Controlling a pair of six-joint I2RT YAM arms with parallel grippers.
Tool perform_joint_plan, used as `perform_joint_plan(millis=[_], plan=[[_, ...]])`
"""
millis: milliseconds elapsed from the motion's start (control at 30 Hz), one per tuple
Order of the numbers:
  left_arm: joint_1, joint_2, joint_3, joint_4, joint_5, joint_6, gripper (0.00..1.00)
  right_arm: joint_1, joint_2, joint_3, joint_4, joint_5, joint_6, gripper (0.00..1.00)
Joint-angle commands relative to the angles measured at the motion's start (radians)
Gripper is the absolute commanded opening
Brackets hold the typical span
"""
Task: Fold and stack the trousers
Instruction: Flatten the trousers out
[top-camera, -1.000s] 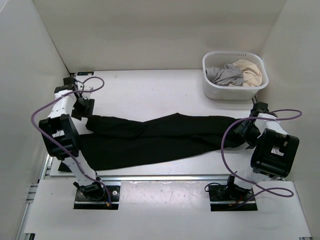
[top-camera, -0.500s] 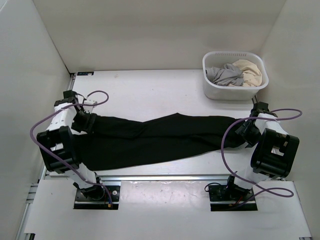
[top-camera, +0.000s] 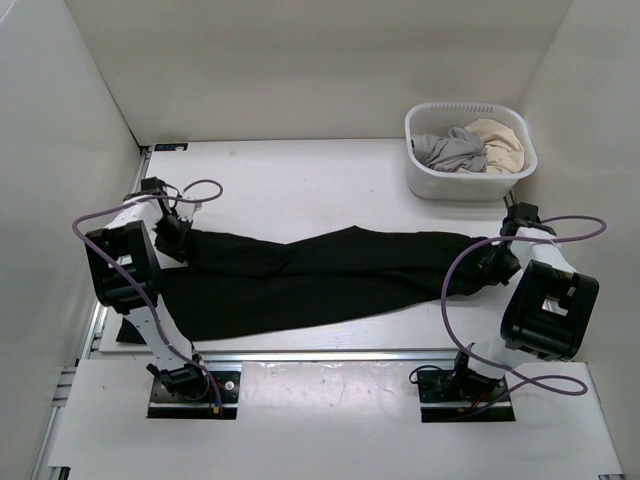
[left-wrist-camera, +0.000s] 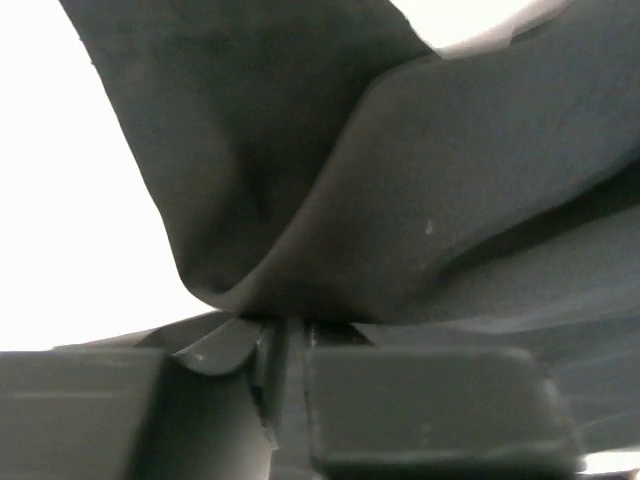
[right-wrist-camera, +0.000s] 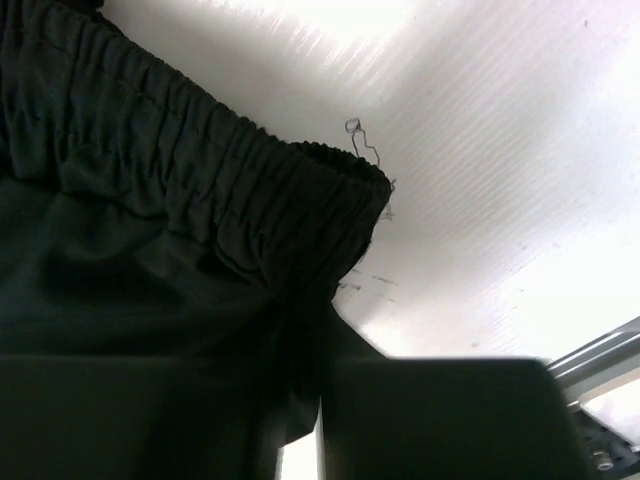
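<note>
The left hand (left-wrist-camera: 290, 335) was clamped on a fold at the leg end of the soft black long-legged fabric trousers (top-camera: 330, 275). The right hand (right-wrist-camera: 300, 352) pinched their gathered elastic waistband (right-wrist-camera: 200, 190). The trousers lay stretched flat across the white tabletop (top-camera: 300, 180), well apart from a white plastic basket (top-camera: 450, 185) at the far right.

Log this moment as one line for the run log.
left gripper: shut on trousers leg end | right gripper: shut on waistband | trousers: laid full length on table
</note>
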Motion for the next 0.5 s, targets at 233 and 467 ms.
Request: perform_joint_plan(millis=[233, 467], plan=[[0.007, -0.112, 0.146, -0.014, 0.039, -0.073, 0.14, -0.004, -0.157, 0.045, -0.113, 0.074, 0.004, 0.00], [-0.034, -0.110, 0.168, -0.060, 0.007, -0.024, 0.47, -0.004, -0.324, 0.121, -0.278, 0.094, 0.004, 0.00]])
